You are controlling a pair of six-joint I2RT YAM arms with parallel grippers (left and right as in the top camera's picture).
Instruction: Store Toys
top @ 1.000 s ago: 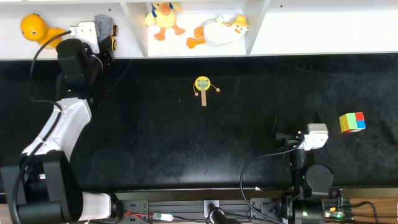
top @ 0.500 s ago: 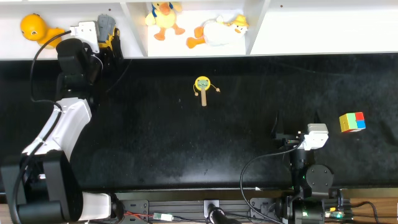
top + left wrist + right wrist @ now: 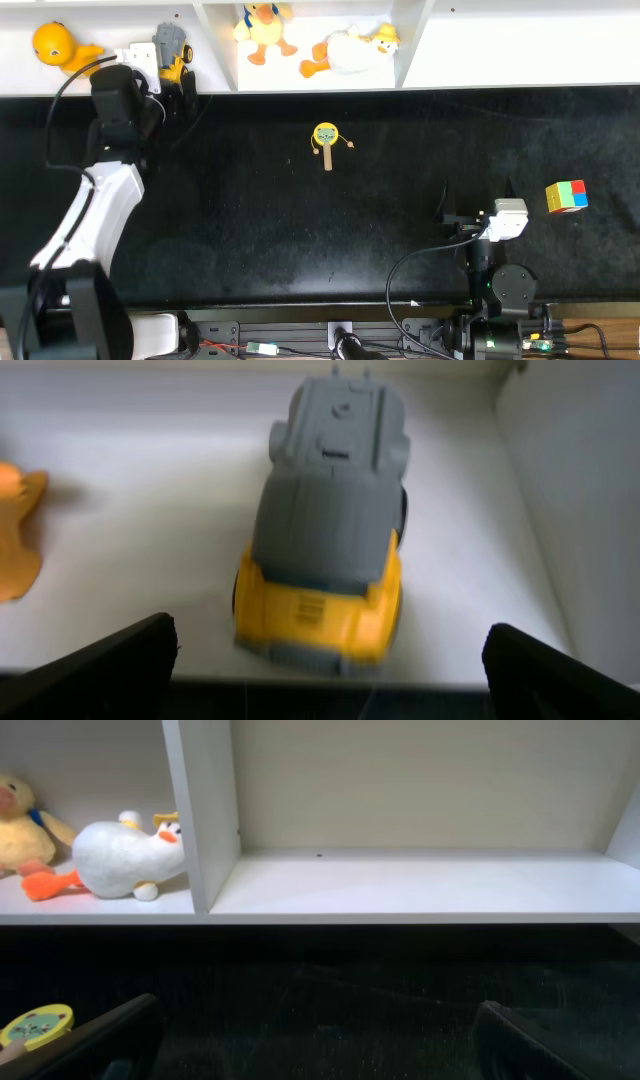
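A grey and yellow toy truck (image 3: 328, 530) stands on the white shelf floor in the left compartment (image 3: 110, 25), seen from behind. My left gripper (image 3: 330, 695) is open just in front of it, one finger on each side and neither touching it. From above the truck (image 3: 172, 50) sits at the compartment's right wall, with the left gripper (image 3: 172, 85) at the shelf edge. An orange duck (image 3: 55, 44) lies further left. My right gripper (image 3: 320, 1060) is open high over the black mat, facing the shelf. A small rattle drum (image 3: 326, 137) and a coloured cube (image 3: 566, 196) lie on the mat.
A yellow plush duck (image 3: 265, 25) and a white plush duck (image 3: 350, 50) lie in the middle compartment. The right compartment (image 3: 420, 880) holds nothing. The right arm (image 3: 495, 225) sits near the mat's front edge, left of the cube.
The left gripper has opened and drawn back a little from the truck, now resting flat. The right arm has kept still.
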